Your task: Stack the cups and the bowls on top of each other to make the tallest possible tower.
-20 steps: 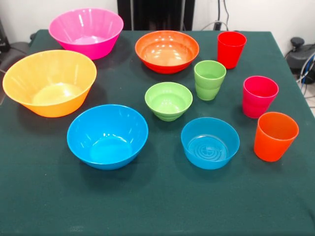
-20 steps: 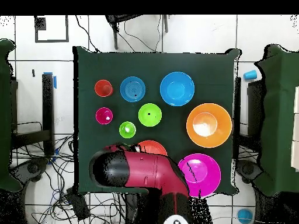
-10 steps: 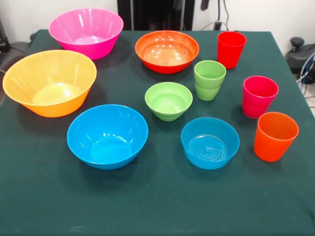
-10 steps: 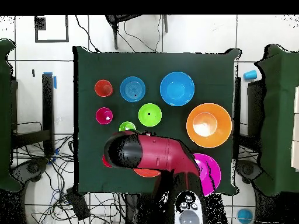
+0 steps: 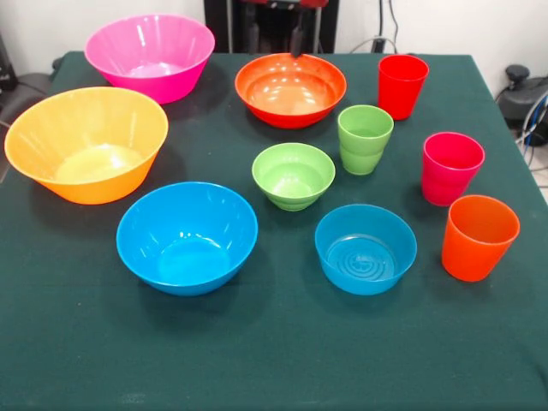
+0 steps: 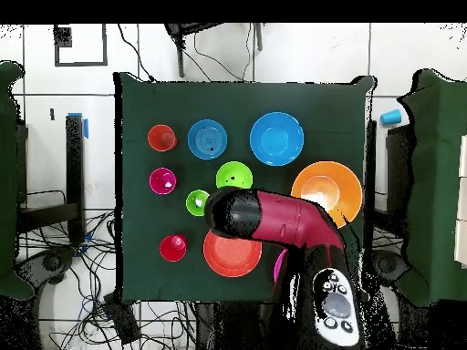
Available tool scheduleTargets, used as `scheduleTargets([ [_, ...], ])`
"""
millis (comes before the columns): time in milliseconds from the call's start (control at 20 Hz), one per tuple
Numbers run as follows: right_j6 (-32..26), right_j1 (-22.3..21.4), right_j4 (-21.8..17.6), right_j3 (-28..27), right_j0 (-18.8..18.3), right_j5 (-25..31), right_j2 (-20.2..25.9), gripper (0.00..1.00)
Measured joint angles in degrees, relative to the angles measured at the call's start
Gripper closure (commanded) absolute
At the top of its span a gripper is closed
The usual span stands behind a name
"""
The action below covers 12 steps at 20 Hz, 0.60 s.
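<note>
Front: all ten pieces separate on tabletop (image 5: 282, 360); gripper (image 5: 296, 41) tip only, above orange-red bowl (image 5: 290, 89), open/closed indeterminate. Overhead: arm (image 6: 274, 219) masks pink bowl (image 6: 278, 266), part of green bowl (image 6: 233, 173).

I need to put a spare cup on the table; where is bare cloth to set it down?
The widest bare strip runs along the near edge of the table, in front of the wide blue bowl and the small translucent blue bowl. The middle is crowded around the small green bowl.
</note>
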Motion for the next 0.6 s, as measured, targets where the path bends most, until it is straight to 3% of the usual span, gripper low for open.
scheduleTargets([
  [600,0.00,7.07,-3.87,-7.00,-4.15,0.00,1.41,0.00],
])
